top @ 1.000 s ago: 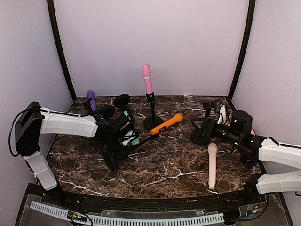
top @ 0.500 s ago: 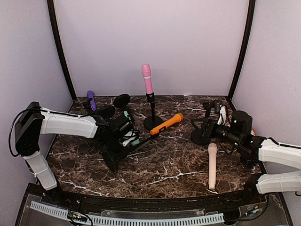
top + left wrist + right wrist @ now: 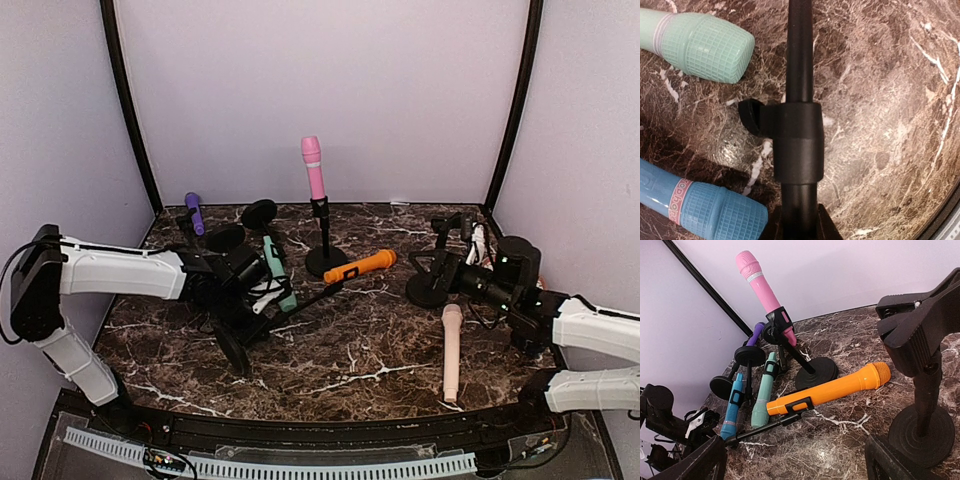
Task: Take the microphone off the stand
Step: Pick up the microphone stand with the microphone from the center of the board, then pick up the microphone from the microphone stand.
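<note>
L gripper is pinching closed on the tipped stand pole. Orange mic is sitting in that stand's clip, 2 o'clock from the grip in top view. Prob. best: holding pole steady, no twisting, while R gripper, hanging wide open & empty, pulls mic lengthwise. Teal mic at 11 and blue mic at 8 are crowding the pole. Empty clamp stand is sitting beside R gripper, maybe in its way.

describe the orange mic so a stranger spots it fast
On the marble table, find the pink microphone on its upright stand at back centre. Beside that stand's base is the orange microphone, clipped to a toppled stand: the only orange one.
</note>
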Motion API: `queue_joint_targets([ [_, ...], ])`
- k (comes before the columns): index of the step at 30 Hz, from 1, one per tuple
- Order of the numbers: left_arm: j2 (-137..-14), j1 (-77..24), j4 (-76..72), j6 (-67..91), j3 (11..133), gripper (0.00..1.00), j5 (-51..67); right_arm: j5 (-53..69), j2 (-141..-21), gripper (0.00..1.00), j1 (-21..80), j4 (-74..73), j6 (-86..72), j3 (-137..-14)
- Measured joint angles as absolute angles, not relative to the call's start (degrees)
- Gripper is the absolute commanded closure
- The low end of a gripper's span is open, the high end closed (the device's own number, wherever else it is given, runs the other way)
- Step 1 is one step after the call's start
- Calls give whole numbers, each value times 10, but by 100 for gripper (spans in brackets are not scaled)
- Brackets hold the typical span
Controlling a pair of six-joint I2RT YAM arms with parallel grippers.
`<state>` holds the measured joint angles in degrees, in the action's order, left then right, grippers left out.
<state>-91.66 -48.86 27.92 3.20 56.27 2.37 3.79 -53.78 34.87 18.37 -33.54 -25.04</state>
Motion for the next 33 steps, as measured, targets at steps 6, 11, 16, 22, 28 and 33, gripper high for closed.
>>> queue_joint_targets([
  [6, -853, -489, 240, 50, 536, 100, 50, 36, -518, 3, 349, 179, -335, -250],
  [11, -796, -489, 179, 83, 507, 100, 65, 50, -505, 2, 353, 180, -335, -251],
  [16, -751, -489, 93, 117, 468, 100, 71, 69, -508, 1, 371, 179, -331, -265],
  [22, -731, -489, -25, 154, 416, 100, 80, 73, -530, 1, 414, 194, -320, -301],
  [28, -731, -489, -93, 168, 400, 100, 86, 72, -569, 2, 442, 217, -320, -307],
  [33, -731, -489, -138, 170, 392, 100, 97, 68, -616, 2, 456, 235, -325, -329],
])
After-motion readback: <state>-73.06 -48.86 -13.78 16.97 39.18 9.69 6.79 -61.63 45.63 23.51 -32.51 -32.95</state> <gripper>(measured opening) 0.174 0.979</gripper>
